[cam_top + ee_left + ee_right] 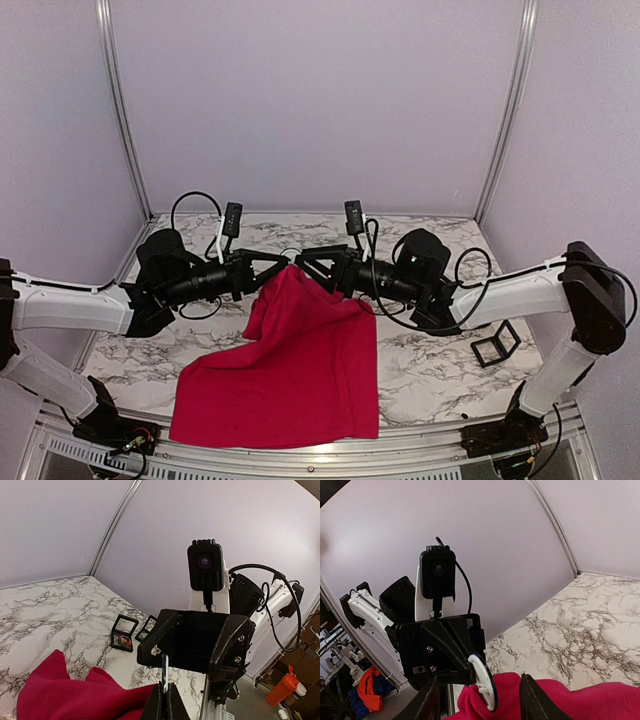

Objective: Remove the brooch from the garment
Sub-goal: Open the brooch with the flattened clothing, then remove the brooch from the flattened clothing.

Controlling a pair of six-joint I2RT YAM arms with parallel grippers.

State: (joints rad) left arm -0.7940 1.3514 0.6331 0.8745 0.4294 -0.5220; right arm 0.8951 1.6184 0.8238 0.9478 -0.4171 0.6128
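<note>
Two pincers, tip to tip. Item: left pincer [165,700], pinching a round white blue-rimmed brooch [482,677]. Item: right pincer [303,262], spread, empty; bright red soft T-shirt [290,370] hanging from the left pincer's pinch, below both. Risk: unsupported cloth may tug the brooch from that pinch. Right wrist shows its face; left wrist only its edge.

Robot lab test cell: marble-print table [430,370], pale wall panels [310,100] in aluminium framing [119,110], cardboard boxes [306,652] outside.

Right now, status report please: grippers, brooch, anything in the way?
Left gripper shut on brooch. Right gripper open, facing it. Shirt hangs from the pinch, hem on table. Boxes off right, clear.
</note>
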